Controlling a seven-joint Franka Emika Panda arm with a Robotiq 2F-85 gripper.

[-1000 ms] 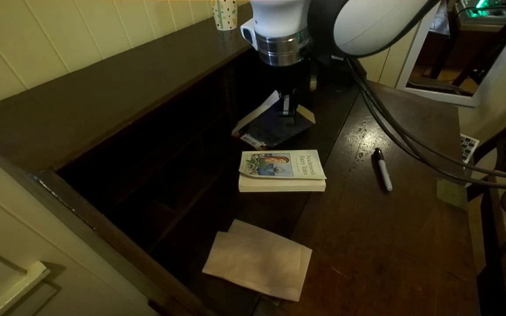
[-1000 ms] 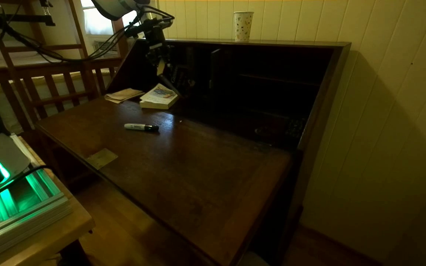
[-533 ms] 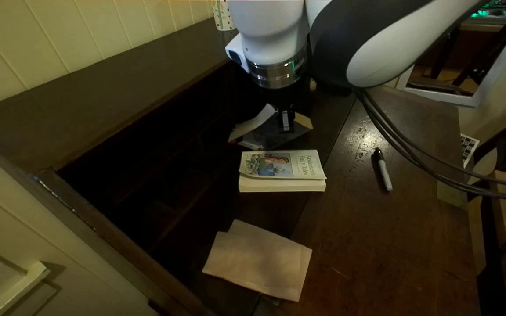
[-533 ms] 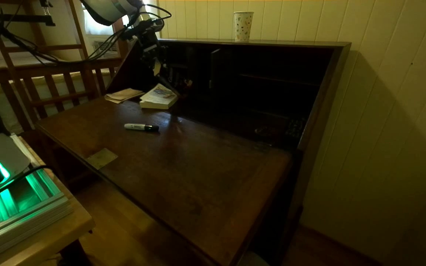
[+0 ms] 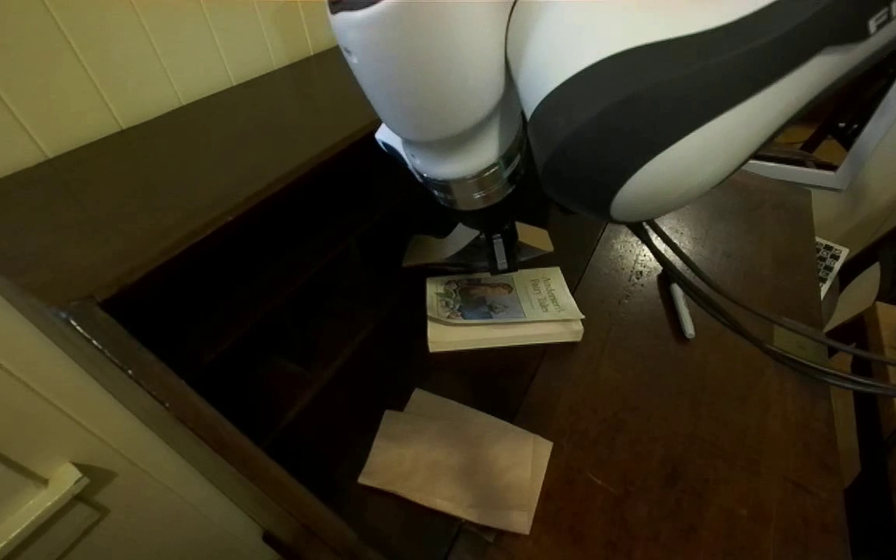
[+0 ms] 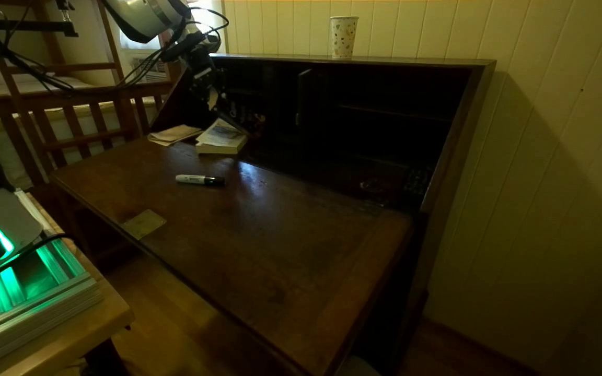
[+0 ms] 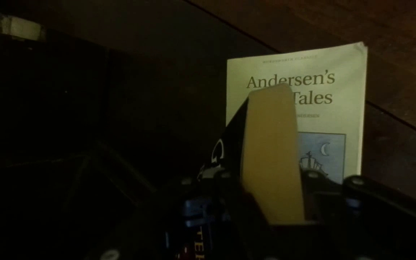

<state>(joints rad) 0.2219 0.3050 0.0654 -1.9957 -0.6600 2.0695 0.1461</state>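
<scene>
My gripper (image 5: 501,253) is shut on a dark book whose pale inner flaps (image 5: 442,246) stand open on both sides of the fingers. In the wrist view the book's tan page side (image 7: 273,151) shows between the fingers (image 7: 267,187), with parts of lettering on its dark cover. The dark book (image 6: 235,121) is tilted over the edge of a white paperback, "Andersen's Fairy Tales" (image 5: 506,311), and seems to touch it. The paperback lies flat on the desk and also shows in the wrist view (image 7: 349,90). The fingertips themselves are very dark.
Folded brown paper (image 5: 460,463) lies beyond the paperback. A marker (image 6: 200,180) lies on the desk top (image 6: 259,250). Dark shelves (image 6: 384,104) with an open small door (image 6: 305,99) rise behind. A dotted cup (image 6: 344,37) stands on the upper ledge.
My gripper has carried the dark book toward the paperback and brown paper. The paperback has shifted slightly the same way and turned a little in the last half second.
</scene>
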